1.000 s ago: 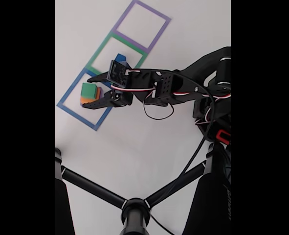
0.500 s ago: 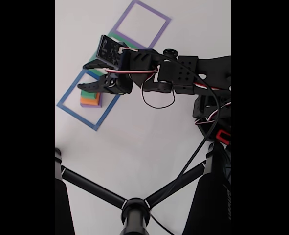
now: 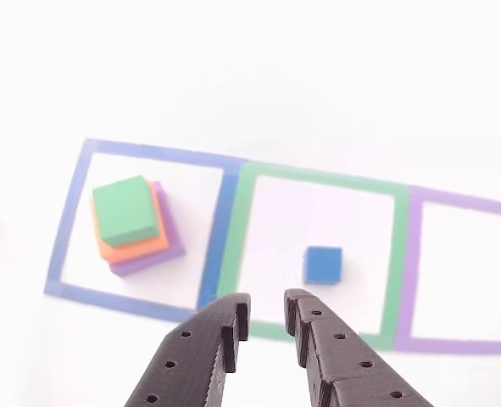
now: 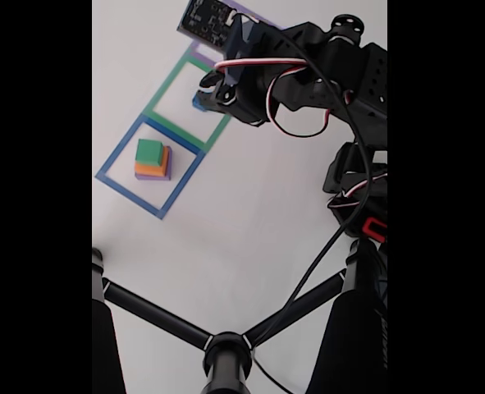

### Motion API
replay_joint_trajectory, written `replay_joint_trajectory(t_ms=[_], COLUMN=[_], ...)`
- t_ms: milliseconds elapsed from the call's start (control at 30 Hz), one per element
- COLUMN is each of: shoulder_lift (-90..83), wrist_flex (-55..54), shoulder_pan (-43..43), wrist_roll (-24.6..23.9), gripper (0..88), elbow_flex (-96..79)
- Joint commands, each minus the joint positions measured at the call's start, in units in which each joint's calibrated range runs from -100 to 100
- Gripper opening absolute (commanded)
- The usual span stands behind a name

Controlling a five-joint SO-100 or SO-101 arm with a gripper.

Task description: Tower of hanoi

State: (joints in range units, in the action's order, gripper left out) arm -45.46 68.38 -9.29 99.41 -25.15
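The green block (image 3: 127, 209) sits on top of the orange block (image 3: 140, 247), which rests on the purple block (image 3: 167, 241), the three forming a stepped stack inside the blue taped square outline (image 3: 74, 199) on the white table (image 3: 250, 76); in the fixed view the same stack (image 4: 152, 160) stands in the blue outline's upper half. The blue block (image 3: 323, 264) lies alone, flat on the table, inside the green taped square outline (image 3: 318, 180), toward that outline's 6 o'clock side in the other view and well apart from the stack. In the fixed view just a sliver of the blue block (image 4: 199, 102) shows near the green outline's middle, beside the arm's black wrist. The purple taped square outline (image 3: 413, 254) adjoins the green one at its 3 o'clock side in the other view. The gripper (image 3: 267, 307) enters the other view from 6 o'clock, its two black fingertips parted by a narrow gap with nothing between them, touching no block; the tips lie over the green outline's lower tape edge, at about 7 o'clock from the blue block. A black tripod (image 4: 226, 349) stands at 6 o'clock in the fixed view.
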Motion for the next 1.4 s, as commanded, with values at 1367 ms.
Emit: replay_joint_trajectory(t_ms=[1367], shoulder_lift=[16.4], wrist_flex=[-89.8], shoulder_pan=[13.8], wrist_roll=[0.6], gripper=[33.0], elbow_flex=[-53.3])
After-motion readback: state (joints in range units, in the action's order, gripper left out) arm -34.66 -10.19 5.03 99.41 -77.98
